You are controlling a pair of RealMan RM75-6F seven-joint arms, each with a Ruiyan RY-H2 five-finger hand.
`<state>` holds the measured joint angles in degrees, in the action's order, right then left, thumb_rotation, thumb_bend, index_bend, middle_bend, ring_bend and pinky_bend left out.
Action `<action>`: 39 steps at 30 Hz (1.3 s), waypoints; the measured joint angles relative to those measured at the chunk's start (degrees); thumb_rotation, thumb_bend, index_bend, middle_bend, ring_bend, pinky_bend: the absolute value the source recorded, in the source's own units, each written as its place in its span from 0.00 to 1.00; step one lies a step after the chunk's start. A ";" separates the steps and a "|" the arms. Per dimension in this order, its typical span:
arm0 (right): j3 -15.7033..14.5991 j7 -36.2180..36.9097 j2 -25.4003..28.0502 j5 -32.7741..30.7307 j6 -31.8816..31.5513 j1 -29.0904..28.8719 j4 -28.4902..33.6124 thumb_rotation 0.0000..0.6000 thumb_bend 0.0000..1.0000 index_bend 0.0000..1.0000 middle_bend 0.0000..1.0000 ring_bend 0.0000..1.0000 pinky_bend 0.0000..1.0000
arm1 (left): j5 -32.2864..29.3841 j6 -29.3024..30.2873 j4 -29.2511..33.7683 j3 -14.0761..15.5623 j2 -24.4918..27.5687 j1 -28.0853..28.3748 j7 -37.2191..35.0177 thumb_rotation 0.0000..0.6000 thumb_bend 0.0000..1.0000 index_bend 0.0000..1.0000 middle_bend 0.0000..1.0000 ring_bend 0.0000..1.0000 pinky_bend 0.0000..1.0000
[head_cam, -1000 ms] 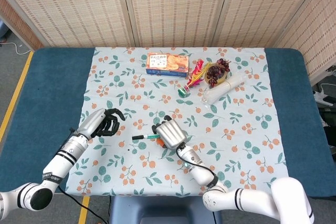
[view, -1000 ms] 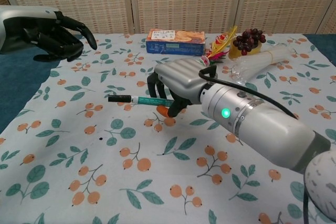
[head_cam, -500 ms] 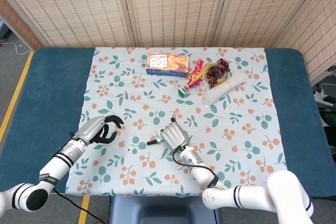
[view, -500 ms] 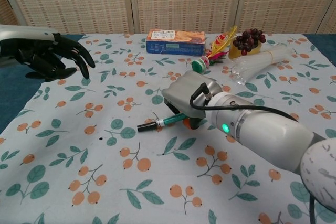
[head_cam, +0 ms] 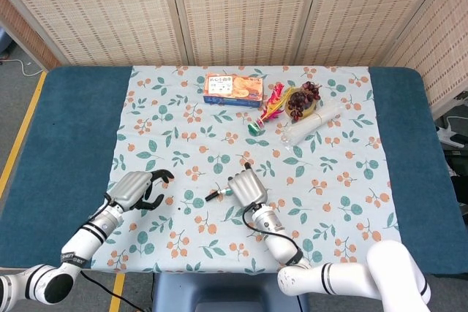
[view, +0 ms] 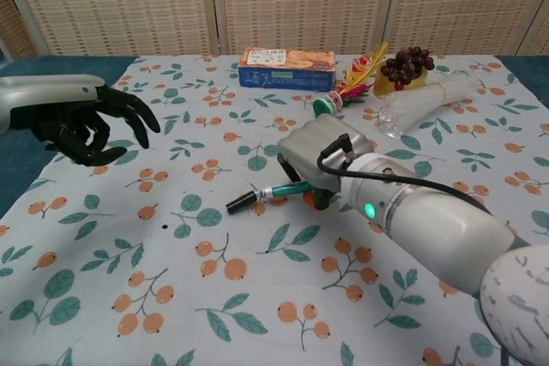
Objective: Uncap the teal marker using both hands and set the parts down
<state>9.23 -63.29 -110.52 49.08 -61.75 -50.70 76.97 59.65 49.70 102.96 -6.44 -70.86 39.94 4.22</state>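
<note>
The teal marker has a black cap at its left end and points left, tilted slightly down, just above the cloth. My right hand grips its right part with the fingers curled round it. My left hand hovers over the cloth's left edge, well left of the marker. Its fingers are apart and partly curled, and nothing is in it.
At the back of the floral tablecloth lie a biscuit box, a feathered shuttlecock, dark grapes and a clear plastic bundle. Blue table surface flanks the cloth on both sides.
My right hand moved right and a little lower with the marker, which turned from level to a slight downward tilt. My left hand came back toward me and lower, fingers staying apart.
</note>
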 measured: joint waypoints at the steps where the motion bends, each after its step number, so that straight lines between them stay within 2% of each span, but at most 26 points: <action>1: -0.21 -0.72 0.19 -0.37 -0.17 0.04 0.06 1.00 0.41 0.86 0.77 0.55 0.27 | -0.27 0.13 -0.05 0.02 -0.13 0.00 0.20 1.00 0.47 0.24 0.27 0.65 0.87; 3: -0.75 -1.69 0.75 -0.89 -0.36 0.18 0.25 1.00 0.41 0.76 0.74 0.53 0.27 | -0.87 0.32 -0.18 0.00 -0.21 -0.04 0.34 1.00 0.47 0.24 0.27 0.65 0.87; 5: -1.24 -1.69 1.40 -1.17 -0.20 0.44 0.59 1.00 0.41 0.63 0.66 0.49 0.27 | -1.09 0.44 -0.28 -0.01 -0.24 -0.17 0.30 1.00 0.47 0.23 0.26 0.65 0.87; 9: -2.05 -0.52 2.77 -2.14 0.77 0.96 1.44 1.00 0.37 0.30 0.45 0.35 0.20 | -0.74 0.55 -0.12 0.15 -0.08 -0.39 0.29 1.00 0.47 0.23 0.25 0.65 0.87; 13: -2.60 -3.17 4.31 -5.03 0.27 1.17 3.61 1.00 0.33 0.02 0.27 0.22 0.13 | -0.28 0.90 0.35 0.19 0.41 -0.71 0.12 1.00 0.47 0.22 0.24 0.65 0.86; 18: -2.87 -4.92 7.50 -7.69 -2.29 1.95 8.26 1.00 0.25 0.00 0.12 0.11 0.08 | 1.25 1.77 1.37 0.05 1.44 -1.52 -1.02 1.00 0.47 0.17 0.21 0.62 0.86; 20: -2.95 -4.18 9.29 -7.95 -3.17 2.67 10.45 1.00 0.22 0.00 0.09 0.09 0.06 | 2.34 2.25 1.84 0.11 1.90 -2.10 -1.90 1.00 0.47 0.14 0.19 0.56 0.85; 23: -3.06 -1.82 12.08 -7.82 -4.16 3.93 13.74 1.00 0.19 0.00 0.06 0.06 0.04 | 4.65 3.27 2.69 0.40 2.93 -3.34 -3.79 1.00 0.47 0.11 0.17 0.42 0.80; 25: -3.29 0.08 14.65 -7.25 -5.04 5.05 16.80 1.00 0.19 0.00 0.03 0.03 0.02 | 6.73 4.39 3.16 0.76 3.73 -4.42 -5.08 1.00 0.47 0.11 0.17 0.31 0.72; 28: -4.33 3.51 19.68 -4.90 -7.39 7.61 22.41 1.00 0.19 0.00 0.00 0.00 0.00 | 11.72 7.84 3.52 1.97 5.29 -7.18 -7.67 1.00 0.47 0.09 0.15 0.14 0.50; 31: -6.58 8.47 25.64 0.24 -11.32 11.59 27.08 1.00 0.18 0.00 0.00 0.00 0.00 | 18.16 13.82 2.65 3.90 6.56 -11.11 -10.23 1.00 0.46 0.06 0.09 0.02 0.31; 33: -8.45 12.68 28.48 4.40 -14.54 14.84 28.37 1.00 0.18 0.00 0.00 0.00 0.00 | 22.54 19.34 0.87 5.29 6.91 -14.41 -11.32 1.00 0.46 0.04 0.05 0.00 0.21; 36: -11.93 21.95 31.42 12.10 -20.09 20.81 28.27 1.00 0.18 0.00 0.00 0.00 0.00 | 26.41 29.02 -3.64 6.97 6.27 -19.81 -12.00 1.00 0.45 0.04 0.01 0.00 0.14; 39: -15.60 32.51 33.73 18.19 -26.12 27.98 25.39 1.00 0.17 0.00 0.00 0.00 0.00 | 29.71 39.24 -10.68 8.38 4.52 -25.41 -12.36 1.00 0.43 0.02 0.00 0.00 0.08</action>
<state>-6.37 -30.78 -76.78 67.27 -87.88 -22.72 102.36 89.35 88.94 92.28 1.95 -66.34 14.54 -8.14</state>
